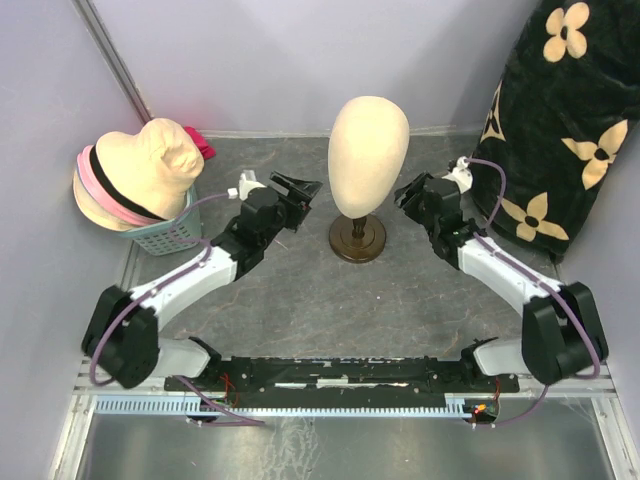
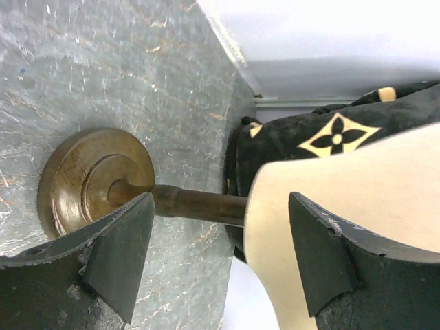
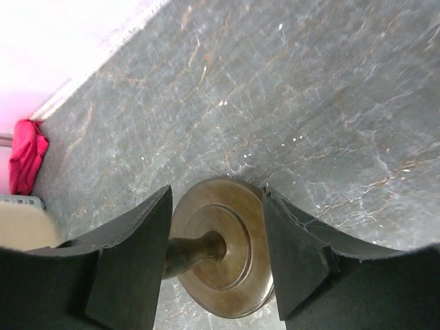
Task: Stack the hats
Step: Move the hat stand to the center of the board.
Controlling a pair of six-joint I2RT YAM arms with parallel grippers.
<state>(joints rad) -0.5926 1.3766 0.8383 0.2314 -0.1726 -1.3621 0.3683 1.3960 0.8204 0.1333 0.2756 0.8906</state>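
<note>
- Hats [image 1: 140, 172]: soft, rumpled fabric piled as 1 stack at the far left. A beige hat with a dented round crown is on top, and pink and black brims show as thin bands beneath it.
- The stack sits in the mouth of a pale teal lattice basket [image 1: 172, 236] and bulges over its rim, against the left wall.
- Left gripper [image 1: 303, 190]: its 2 dark, wedge-shaped fingers are spread wide with nothing between them. It points toward the mannequin head, and the hats lie well apart from it, behind and to its left.
- Right gripper [image 1: 408, 193]: its fingers are likewise spread and empty, just right of the mannequin head. The hats are farther still, across the table.
- Mannequin head [image 1: 367, 150]: smooth, cream and egg-shaped. It stands upright on a turned dark-wood stand [image 1: 357, 240] with a round ringed base, between the 2 grippers.
- Table [image 1: 400, 300]: a grey, stone-like surface with pale veins and scratches.
- Red cloth [image 1: 203, 142]: a small crumpled bundle behind the basket, near the back wall.
- Black cloth [image 1: 560, 150]: plush, printed with cream 4-petal flowers, draped at the far right beside the right arm.
</note>
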